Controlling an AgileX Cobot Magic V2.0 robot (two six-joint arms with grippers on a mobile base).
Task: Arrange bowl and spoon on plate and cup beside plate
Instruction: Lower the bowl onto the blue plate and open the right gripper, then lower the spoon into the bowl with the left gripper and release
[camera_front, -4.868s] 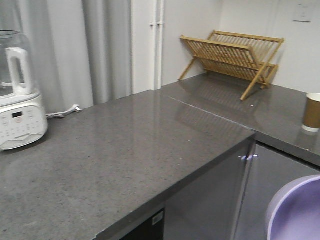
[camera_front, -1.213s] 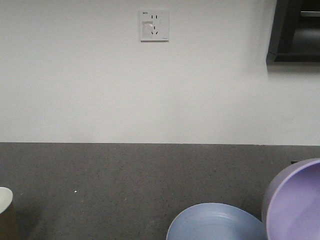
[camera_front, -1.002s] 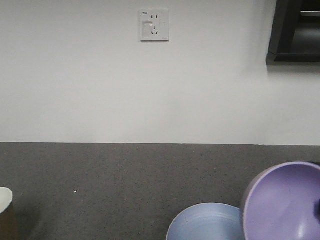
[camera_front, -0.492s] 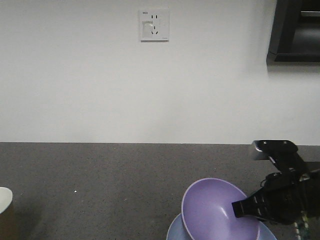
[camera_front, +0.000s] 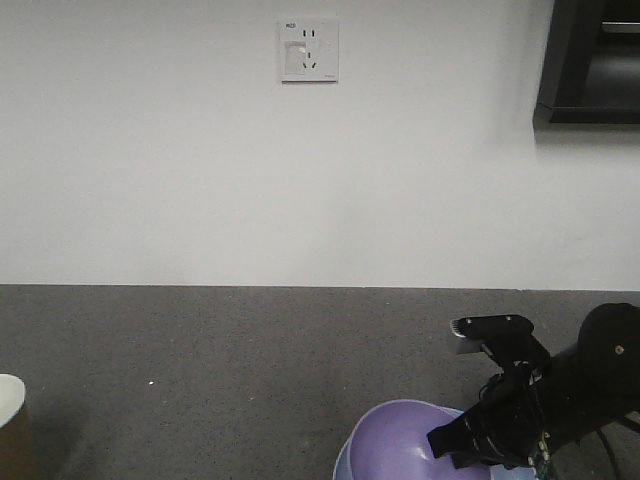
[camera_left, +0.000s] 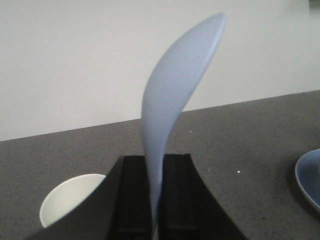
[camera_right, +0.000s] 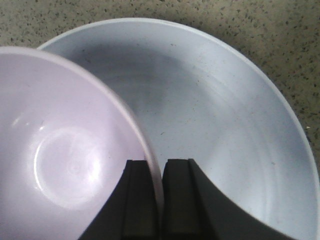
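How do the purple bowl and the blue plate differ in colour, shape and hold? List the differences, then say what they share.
Colour: the bowl is lavender, the plate pale blue.
Shape: the bowl is deep, the plate shallow and wider.
Hold: the right gripper pinches the bowl's rim; the plate lies ungripped on the counter.
Shared: both are round and smooth.
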